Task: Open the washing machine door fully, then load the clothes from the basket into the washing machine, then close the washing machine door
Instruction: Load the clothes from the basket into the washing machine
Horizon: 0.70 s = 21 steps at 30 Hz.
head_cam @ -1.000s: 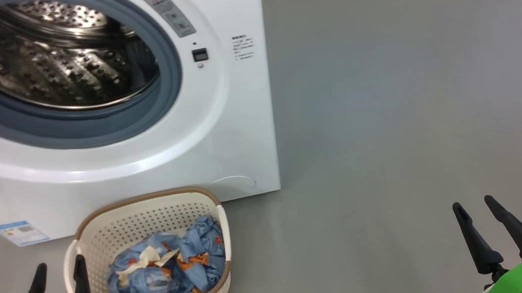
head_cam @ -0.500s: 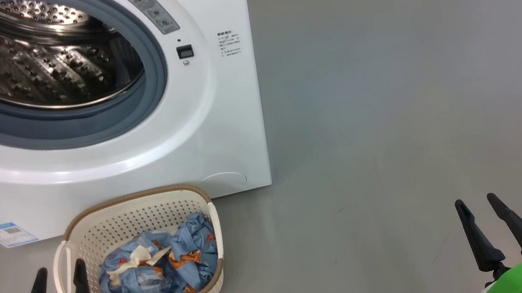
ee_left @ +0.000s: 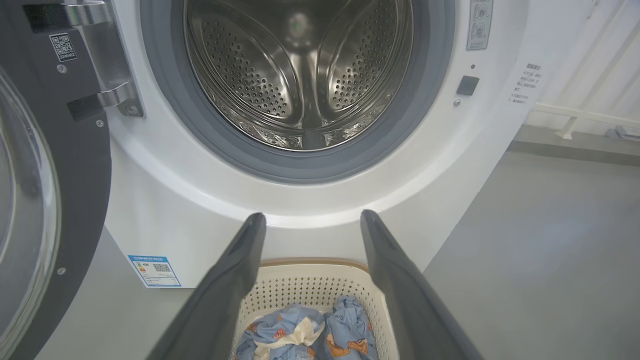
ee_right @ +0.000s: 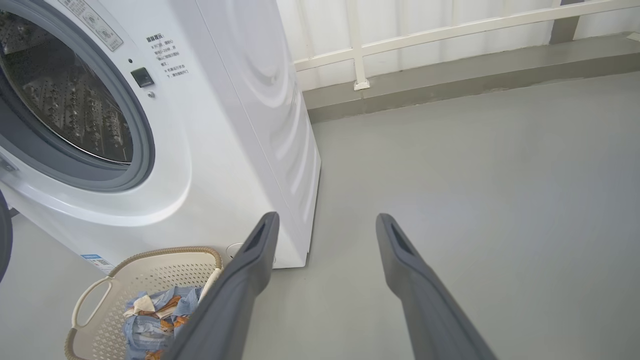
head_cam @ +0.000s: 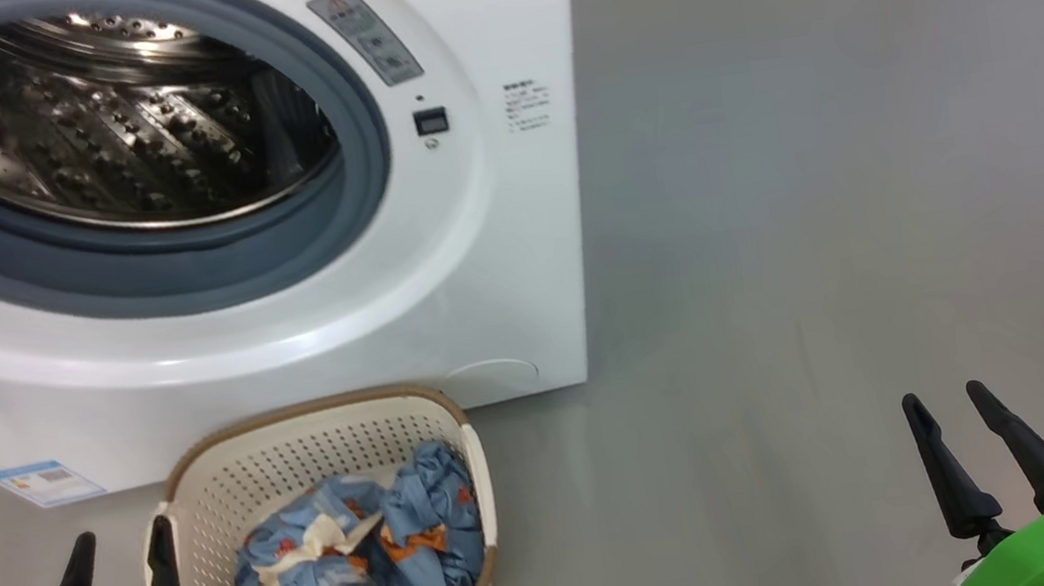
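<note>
While the washing machine door (ee_left: 85, 165) hangs aside, the basket (head_cam: 305, 408) sits before the washing machine (head_cam: 308, 351); left claw (head_cam: 125, 532), right claw (head_cam: 943, 394) gape wide; floor (head_cam: 822, 193) open rightward.

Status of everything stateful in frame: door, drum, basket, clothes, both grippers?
washing machine door: swung open, off to the left of the opening.
drum: no clothes seen inside.
basket: upright on the floor in front of the washing machine, loaded.
clothes: crumpled in the basket.
left gripper: open, empty.
right gripper: open, empty.
</note>
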Tool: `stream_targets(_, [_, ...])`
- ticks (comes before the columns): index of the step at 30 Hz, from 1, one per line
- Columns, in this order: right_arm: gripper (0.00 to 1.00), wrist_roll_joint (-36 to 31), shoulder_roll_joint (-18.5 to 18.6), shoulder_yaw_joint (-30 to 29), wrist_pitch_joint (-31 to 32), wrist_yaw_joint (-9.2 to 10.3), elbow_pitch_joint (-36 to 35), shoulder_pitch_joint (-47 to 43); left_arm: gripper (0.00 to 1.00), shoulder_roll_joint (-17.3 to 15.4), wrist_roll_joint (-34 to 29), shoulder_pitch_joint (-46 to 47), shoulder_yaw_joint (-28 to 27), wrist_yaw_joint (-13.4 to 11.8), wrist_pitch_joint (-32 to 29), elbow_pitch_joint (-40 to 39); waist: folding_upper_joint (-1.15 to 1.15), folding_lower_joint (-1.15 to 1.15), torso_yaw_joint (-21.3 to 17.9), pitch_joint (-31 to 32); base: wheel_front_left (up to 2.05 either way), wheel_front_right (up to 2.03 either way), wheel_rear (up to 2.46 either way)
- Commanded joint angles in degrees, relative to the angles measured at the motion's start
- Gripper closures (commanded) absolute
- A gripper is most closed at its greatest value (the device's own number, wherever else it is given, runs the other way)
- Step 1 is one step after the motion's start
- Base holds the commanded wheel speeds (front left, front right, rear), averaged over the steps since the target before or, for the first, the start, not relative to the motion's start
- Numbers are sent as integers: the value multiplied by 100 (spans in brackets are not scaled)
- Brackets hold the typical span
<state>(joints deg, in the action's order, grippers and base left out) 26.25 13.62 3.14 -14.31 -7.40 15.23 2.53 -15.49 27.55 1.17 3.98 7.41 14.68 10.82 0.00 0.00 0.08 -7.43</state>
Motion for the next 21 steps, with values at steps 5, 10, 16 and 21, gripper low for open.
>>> stream_targets(5, [0,-77,57,151,-69,-9,-132,158,0,-182,4,277,-192,8,32,-86,0,0,31,12,66,-124,58])
stream_targets(10, [0,-75,51,164,-69,-9,-135,174,0,-156,-34,294,-146,8,32,-77,0,0,53,1,25,-27,2])
stream_targets(16, [0,-72,41,179,-69,-9,-137,182,0,-101,-9,249,-86,8,32,-9,0,0,51,-10,0,0,0])
stream_targets(21, [0,-85,3,226,-69,-9,-179,253,0,-44,68,299,108,8,32,258,0,0,-5,-163,0,0,0])
